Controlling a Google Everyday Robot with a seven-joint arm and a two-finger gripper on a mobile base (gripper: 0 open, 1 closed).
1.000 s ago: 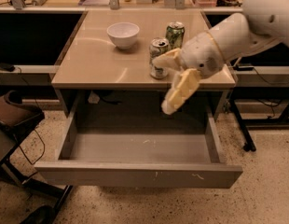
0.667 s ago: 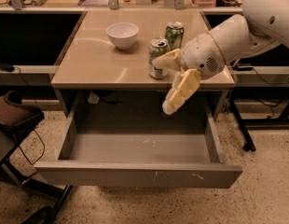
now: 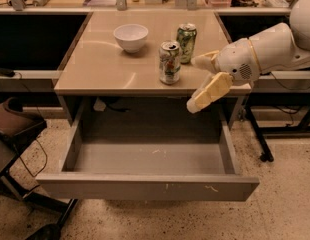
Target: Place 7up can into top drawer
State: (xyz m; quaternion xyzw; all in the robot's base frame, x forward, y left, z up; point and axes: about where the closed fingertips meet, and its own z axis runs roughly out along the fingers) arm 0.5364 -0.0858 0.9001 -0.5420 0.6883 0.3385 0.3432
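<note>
The 7up can [image 3: 169, 62], pale silver with green patches, stands upright near the front edge of the desk top [image 3: 105, 69]. My gripper [image 3: 193, 84] is open and empty just right of the can, apart from it, at the desk's front edge. One finger [image 3: 201, 60] is level with the can and the other [image 3: 210, 90] hangs below the desk edge. The top drawer [image 3: 145, 186] is pulled fully out below, and nothing shows inside it.
A darker green can [image 3: 186, 43] stands just behind the 7up can. A white bowl [image 3: 130, 36] sits farther left on the desk. A dark chair [image 3: 15, 126] is at the left, and a black table leg [image 3: 257, 134] is at the right.
My gripper has drawn back to the right, away from the 7up can. The can now stands free and has not moved.
</note>
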